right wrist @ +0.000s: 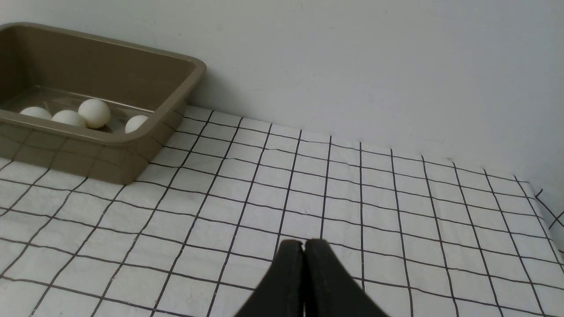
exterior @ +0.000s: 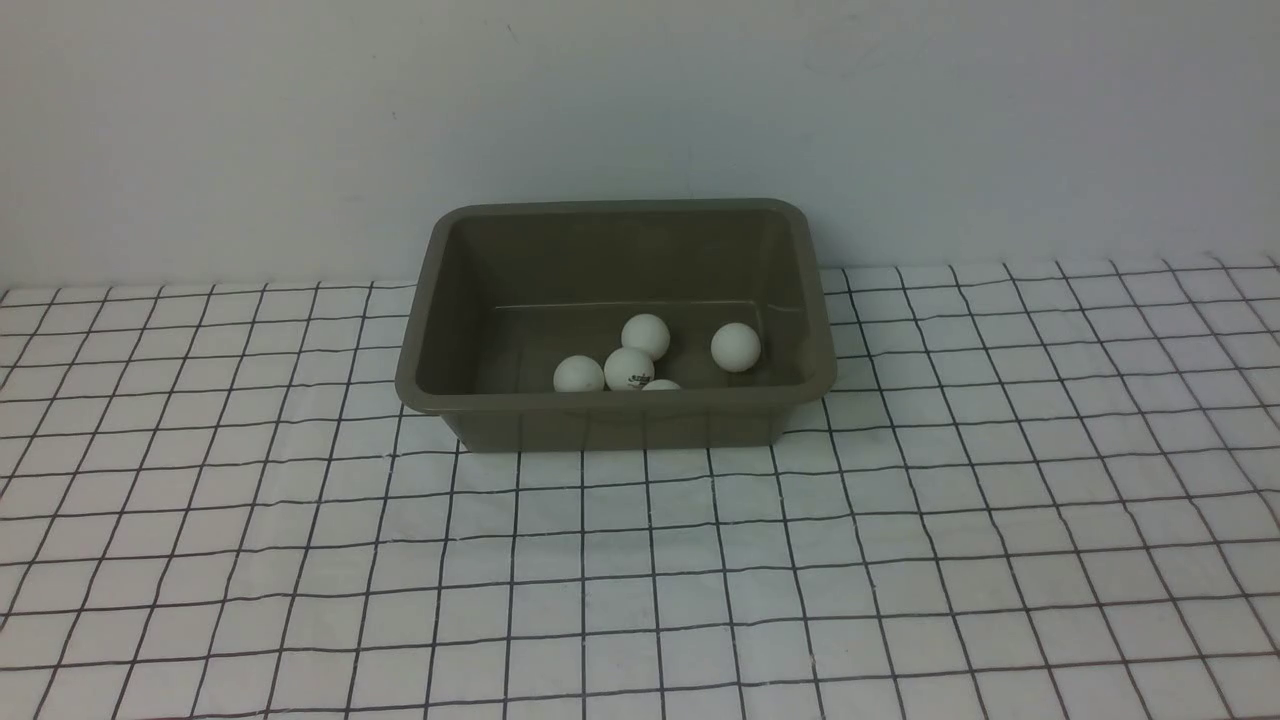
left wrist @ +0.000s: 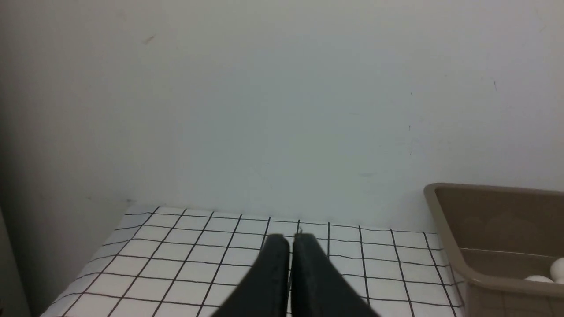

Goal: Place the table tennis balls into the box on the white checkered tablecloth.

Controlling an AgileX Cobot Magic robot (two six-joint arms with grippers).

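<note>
The olive-grey box stands on the white checkered tablecloth, near the back wall. Several white table tennis balls lie inside it: one at the right, a cluster near the front wall, one partly hidden by the rim. In the left wrist view my left gripper is shut and empty over the cloth, with the box apart from it. My right gripper is likewise shut and empty, the box and its balls well away. Neither arm shows in the front view.
A plain pale wall rises just behind the box. The cloth's far right corner drops off the table's edge in the right wrist view.
</note>
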